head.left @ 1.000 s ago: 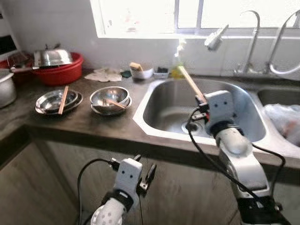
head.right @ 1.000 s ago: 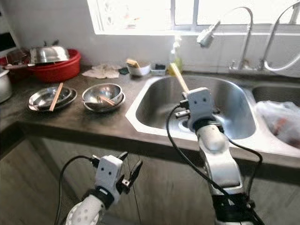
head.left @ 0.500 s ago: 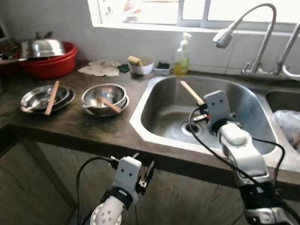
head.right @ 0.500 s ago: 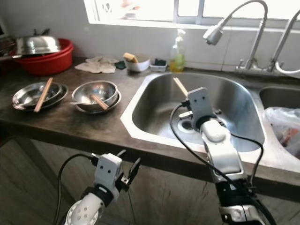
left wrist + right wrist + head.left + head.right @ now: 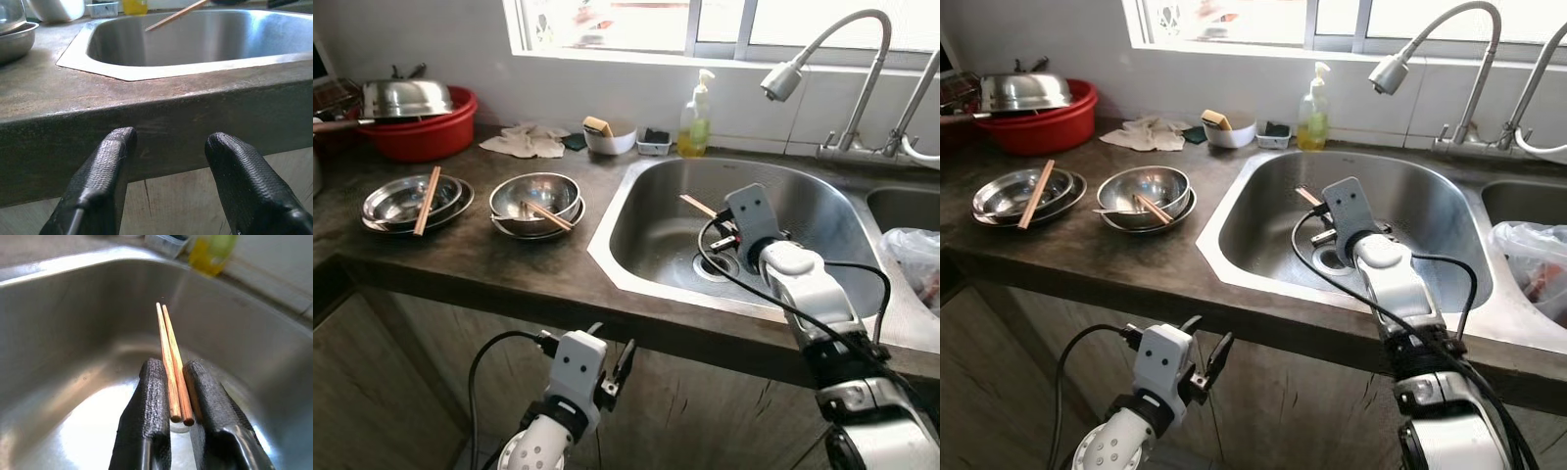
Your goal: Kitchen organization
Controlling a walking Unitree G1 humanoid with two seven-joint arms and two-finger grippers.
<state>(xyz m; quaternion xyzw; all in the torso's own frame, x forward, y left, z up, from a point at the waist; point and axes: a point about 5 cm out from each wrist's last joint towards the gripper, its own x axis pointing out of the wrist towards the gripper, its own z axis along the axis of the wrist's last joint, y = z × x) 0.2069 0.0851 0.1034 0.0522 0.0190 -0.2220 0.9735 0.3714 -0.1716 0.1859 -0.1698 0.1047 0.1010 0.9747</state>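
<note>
My right gripper (image 5: 177, 418) is shut on a pair of wooden chopsticks (image 5: 169, 352), held low inside the steel sink (image 5: 671, 196) above its drain. From the head, the chopsticks (image 5: 697, 206) stick out past the right wrist toward the sink's left wall. My left gripper (image 5: 168, 147) hangs open below the counter edge (image 5: 146, 122), in front of the cabinet. Two stacks of steel bowls sit on the dark counter: the left stack (image 5: 409, 201) has chopsticks (image 5: 428, 186) across it, the right stack (image 5: 539, 203) holds another pair of chopsticks (image 5: 549, 213).
A red basin (image 5: 421, 137) with a steel lid stands at the back left. Rags (image 5: 527, 144), a white bowl with a sponge (image 5: 607, 137) and a soap bottle (image 5: 696, 117) line the window wall. A faucet (image 5: 822, 59) arches over the sink. A plastic bag (image 5: 913, 257) lies in the right basin.
My right gripper has lowered the chopsticks from slanting above the sink to lower down inside it. The camera has shifted. The left arm stays put.
</note>
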